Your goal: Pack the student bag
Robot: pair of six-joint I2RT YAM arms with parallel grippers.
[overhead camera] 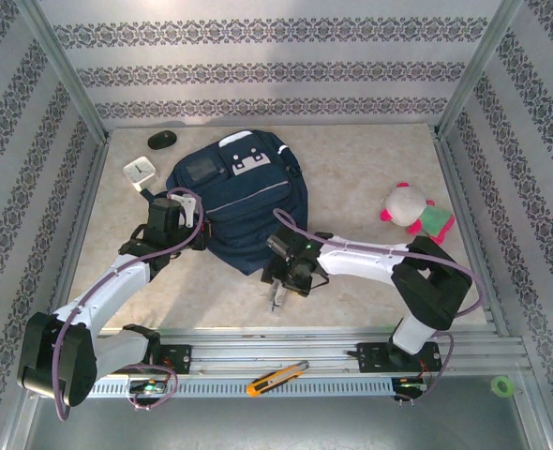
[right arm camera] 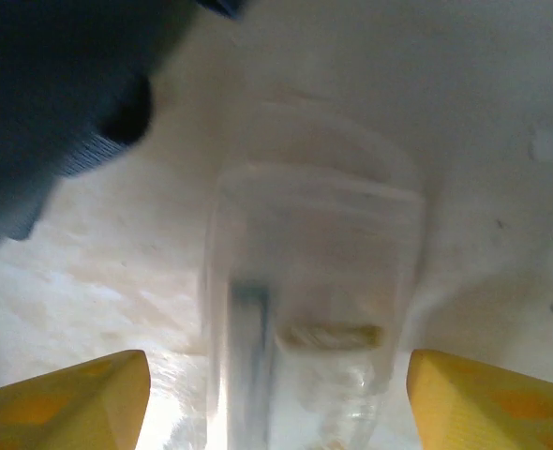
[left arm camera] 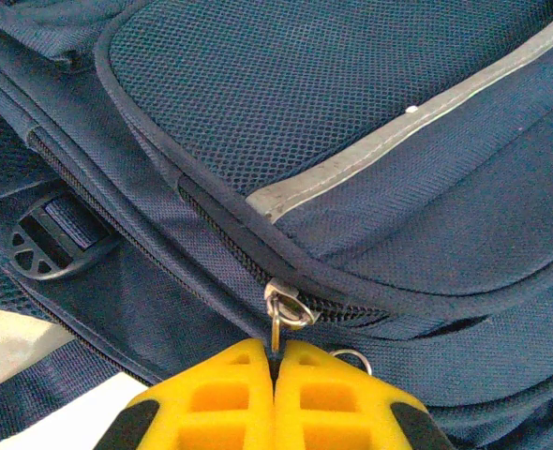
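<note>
The student bag, a dark navy backpack with a thin light stripe, lies flat at the table's middle left. My left gripper is at the bag's left side. In the left wrist view its yellow fingers are shut on the metal zipper pull hanging from the slider of a closed zip. My right gripper hangs just off the bag's near corner, pointing at the table. It stands open over a blurred clear plastic case lying on the table, with a gap on each side. A corner of the bag shows there.
A black oval object and a white square object lie beyond the bag's left side. A pink-and-white plush toy and a green item sit at the right. An orange utility knife rests on the near rail.
</note>
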